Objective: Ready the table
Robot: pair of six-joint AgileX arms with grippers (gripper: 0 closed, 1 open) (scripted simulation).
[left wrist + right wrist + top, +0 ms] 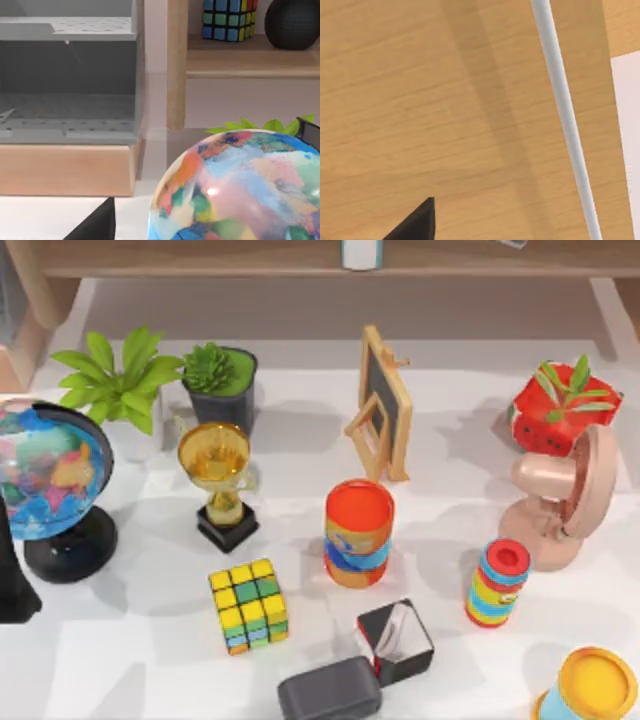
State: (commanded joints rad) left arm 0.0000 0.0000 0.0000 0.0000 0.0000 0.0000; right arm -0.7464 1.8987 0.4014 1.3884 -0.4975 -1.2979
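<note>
White table (140, 660), shut black box (396, 642) tilted.

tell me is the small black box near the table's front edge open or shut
Shut: the small black box shows a printed face, a dark case lying beside it.
</note>
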